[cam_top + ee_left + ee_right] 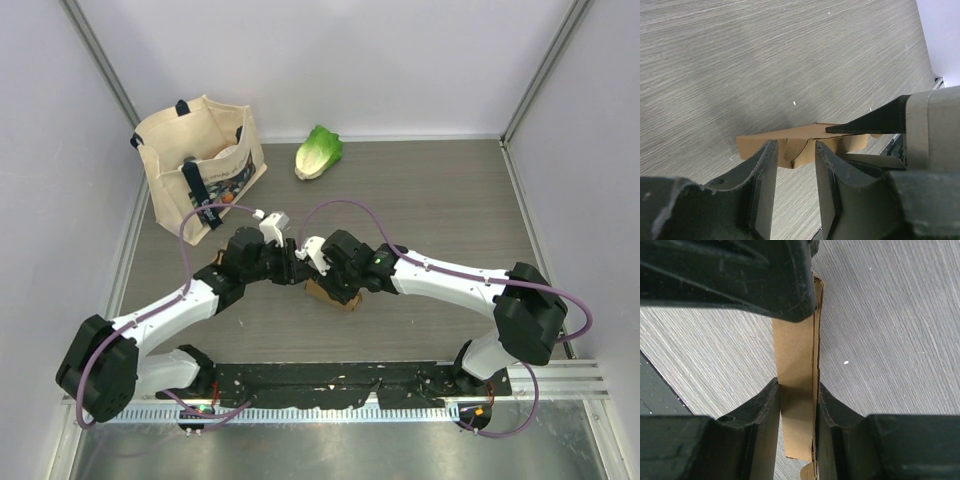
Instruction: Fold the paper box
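One paper box (333, 293), brown cardboard folded into a narrow box shape, is held above the middle of the table (450, 200) by the right gripper, between the two arms. The right gripper (797, 390) is clamped at a middling gap on a cardboard panel that fills the space between its fingers. The left gripper (792, 150) stands partly open with the box's edge in its gap; contact cannot be told. One canvas tote bag (170, 180) stands at the far left, holding several packaged items too small to identify. One lettuce (318, 152) lies just beside it.
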Robot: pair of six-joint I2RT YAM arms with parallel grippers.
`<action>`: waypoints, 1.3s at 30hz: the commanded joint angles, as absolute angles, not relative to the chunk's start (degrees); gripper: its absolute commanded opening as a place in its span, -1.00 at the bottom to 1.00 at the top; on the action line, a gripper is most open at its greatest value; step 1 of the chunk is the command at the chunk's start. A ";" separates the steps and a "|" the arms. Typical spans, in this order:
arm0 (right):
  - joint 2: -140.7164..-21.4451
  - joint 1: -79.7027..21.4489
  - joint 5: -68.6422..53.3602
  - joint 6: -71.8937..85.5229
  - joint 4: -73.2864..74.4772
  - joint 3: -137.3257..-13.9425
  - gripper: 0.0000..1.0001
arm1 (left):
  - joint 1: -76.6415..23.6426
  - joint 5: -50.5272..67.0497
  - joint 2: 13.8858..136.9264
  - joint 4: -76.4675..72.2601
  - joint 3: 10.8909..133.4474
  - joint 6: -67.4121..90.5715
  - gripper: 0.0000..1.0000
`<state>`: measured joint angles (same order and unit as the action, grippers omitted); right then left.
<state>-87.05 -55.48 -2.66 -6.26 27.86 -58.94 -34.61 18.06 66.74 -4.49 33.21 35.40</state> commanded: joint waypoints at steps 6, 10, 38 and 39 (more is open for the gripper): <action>-87.19 -55.55 -4.48 -5.27 27.33 -59.06 -0.55 | -35.33 18.98 66.97 -6.68 35.68 34.28 -0.46; -87.45 -55.55 -4.57 -5.36 27.33 -59.06 -0.56 | -36.12 19.16 66.53 -5.89 36.12 34.45 -0.43; -87.80 -55.11 -3.43 -4.31 26.19 -59.33 -0.61 | -42.19 4.58 63.55 -0.18 35.07 29.97 -1.00; -87.89 -55.02 -3.51 -4.31 26.10 -59.24 -0.61 | -42.45 3.79 63.11 -0.18 34.63 29.80 -1.00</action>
